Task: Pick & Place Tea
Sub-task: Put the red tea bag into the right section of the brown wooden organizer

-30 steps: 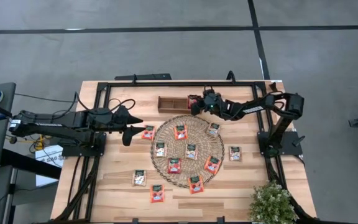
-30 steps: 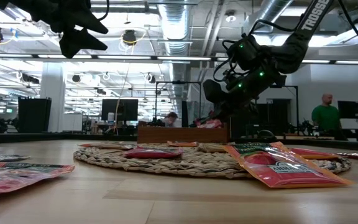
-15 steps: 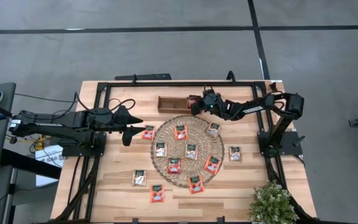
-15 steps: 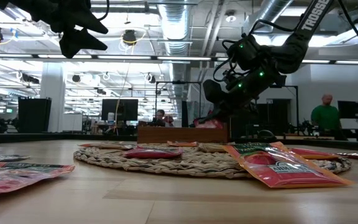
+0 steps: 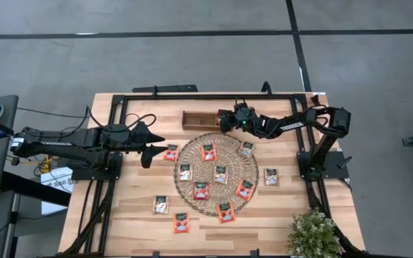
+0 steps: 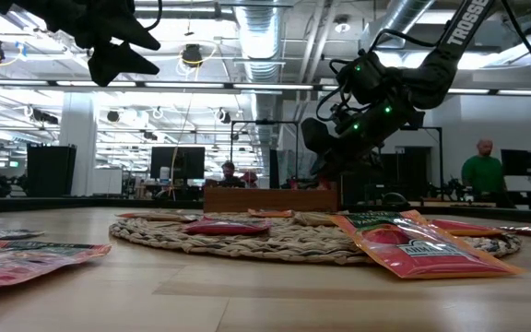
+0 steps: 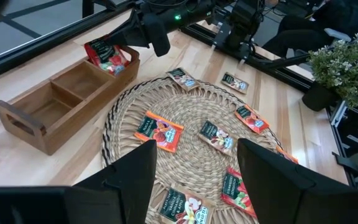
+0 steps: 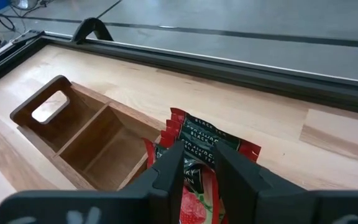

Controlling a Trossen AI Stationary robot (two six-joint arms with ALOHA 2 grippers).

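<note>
High view: round woven mat (image 5: 214,174), flat packets (image 5: 221,174).

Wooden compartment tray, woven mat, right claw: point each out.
Wooden compartment tray (image 7: 55,102): left wrist view, on a middle divider.
Woven mat (image 5: 192,154): high view, on bare weave.
Right claw (image 8: 199,169): right wrist view, midway between its fingertips.

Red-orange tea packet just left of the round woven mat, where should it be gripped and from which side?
Come straight down from above with the left gripper, which hovers open beside it. The red-orange tea packet lies flat on the wooden table, with no raised side to grab, so probably pinch its outer edge, away from the round woven mat.
</note>
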